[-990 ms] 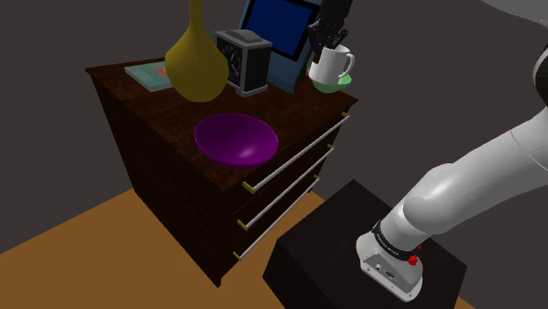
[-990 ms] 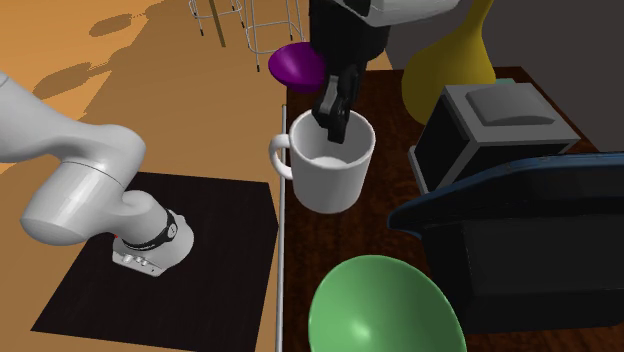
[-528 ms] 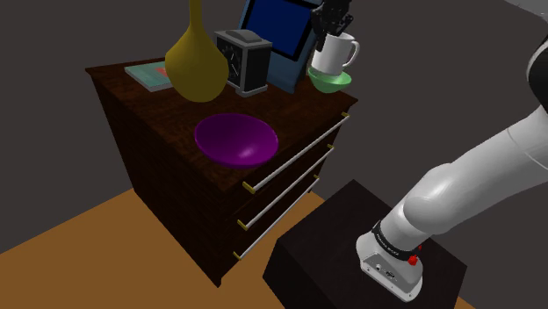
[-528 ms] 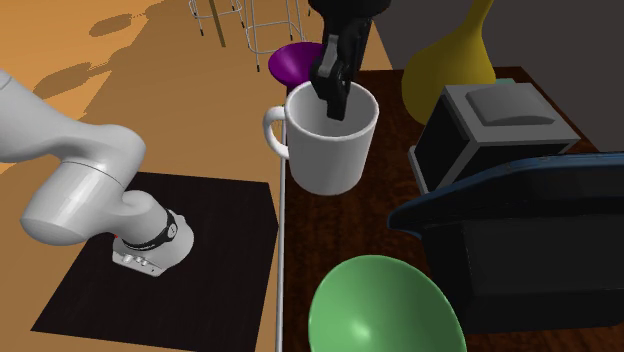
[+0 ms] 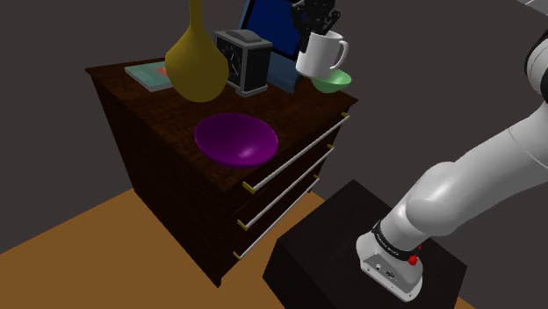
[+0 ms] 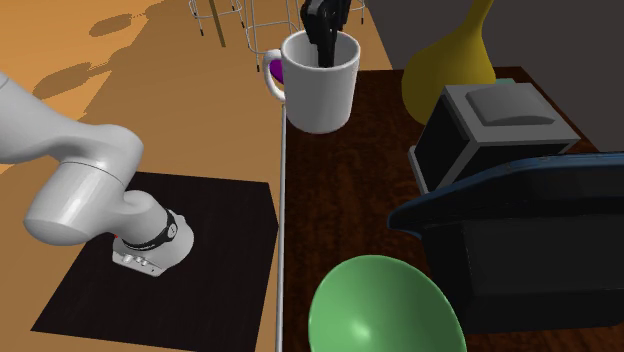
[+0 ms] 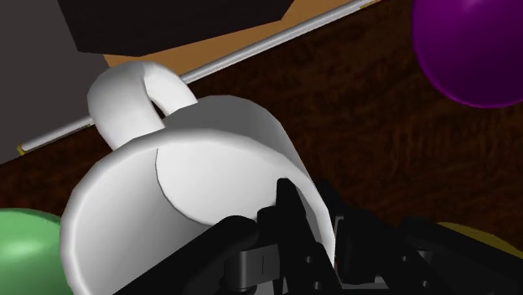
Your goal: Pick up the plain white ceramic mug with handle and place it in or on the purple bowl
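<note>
Has hoisted the white mug higher than a second ago, now well to the side of the green bowl at the dresser corner, by the drawer-front edge. Clamps its rim wall in the black gripper, one finger inside and one outside. Points to lift finished and carry begun; still needs to cross to the purple bowl, well apart along the same front edge. Looks plain glossy white, smooth-walled, slightly tilted, with a loop handle opposite the fingers
</note>
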Tool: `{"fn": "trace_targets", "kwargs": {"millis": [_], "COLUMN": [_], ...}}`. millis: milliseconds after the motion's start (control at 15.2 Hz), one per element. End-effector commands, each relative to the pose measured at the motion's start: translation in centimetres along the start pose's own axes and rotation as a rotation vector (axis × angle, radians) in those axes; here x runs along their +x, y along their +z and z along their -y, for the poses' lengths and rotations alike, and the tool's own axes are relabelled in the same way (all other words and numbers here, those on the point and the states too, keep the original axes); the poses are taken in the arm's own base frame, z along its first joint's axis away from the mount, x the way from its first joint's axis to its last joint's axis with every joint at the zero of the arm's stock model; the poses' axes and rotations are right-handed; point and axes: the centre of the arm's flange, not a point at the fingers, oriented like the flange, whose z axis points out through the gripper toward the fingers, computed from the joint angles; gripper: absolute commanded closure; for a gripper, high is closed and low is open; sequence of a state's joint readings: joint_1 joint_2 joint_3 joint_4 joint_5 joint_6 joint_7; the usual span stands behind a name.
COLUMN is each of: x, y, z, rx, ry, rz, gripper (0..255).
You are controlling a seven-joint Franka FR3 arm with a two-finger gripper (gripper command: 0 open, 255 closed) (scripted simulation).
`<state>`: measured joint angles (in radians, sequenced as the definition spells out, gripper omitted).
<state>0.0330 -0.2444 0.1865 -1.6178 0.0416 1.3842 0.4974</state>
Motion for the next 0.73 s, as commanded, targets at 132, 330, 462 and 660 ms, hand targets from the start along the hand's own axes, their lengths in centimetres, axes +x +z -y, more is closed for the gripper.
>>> {"fn": "trace_targets", "kwargs": {"millis": [132, 330, 462, 660], "x": [-2.6, -4.5, -5.8, -7.7], "y": [-0.1, -0.3, -0.5, -0.7], "z": [4.5, 8.0, 10.3, 13.8], "rx": [0.000, 0.000, 0.000, 0.000], "ry": [0.002, 0.002, 0.002, 0.002], "rz": [0.000, 0.000, 0.000, 0.000], "gripper": [255, 255, 255, 255]}}
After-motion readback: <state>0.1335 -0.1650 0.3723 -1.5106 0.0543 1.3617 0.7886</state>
